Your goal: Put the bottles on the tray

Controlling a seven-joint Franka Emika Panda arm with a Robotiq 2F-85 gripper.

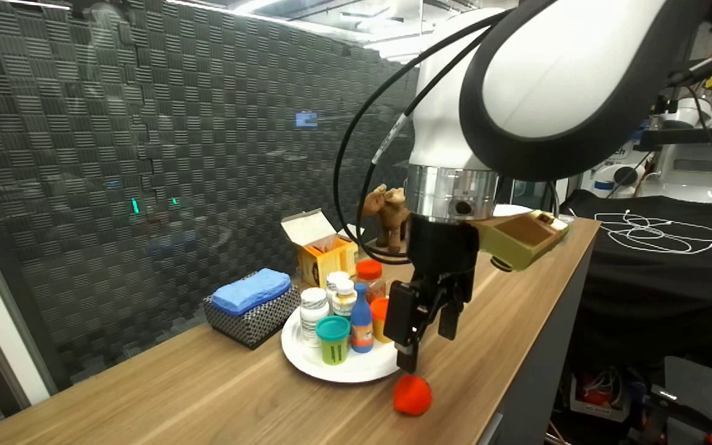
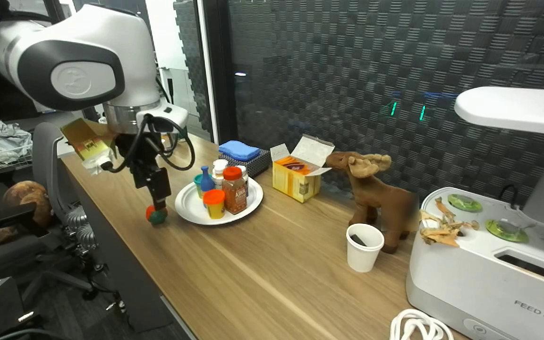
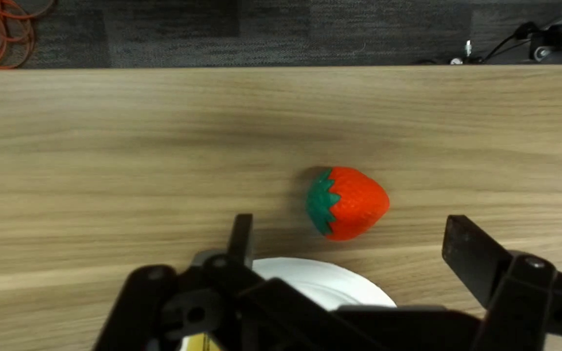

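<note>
Close beside the wide-spread claw (image 3: 348, 224), the bottles (image 1: 361, 322) stand grouped on the tray (image 1: 356, 372).

Bottles (image 1: 361, 330) grouped on a round white tray (image 1: 362, 369), end effector (image 1: 428, 352) with jaws parted, red object (image 1: 412, 396) on wooden surface (image 1: 257, 389)

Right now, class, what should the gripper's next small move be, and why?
Probably lower the open gripper toward the strawberry: the bottles in view already stand upright on the tray, and the strawberry, ungripped and close by, lies off it.
</note>
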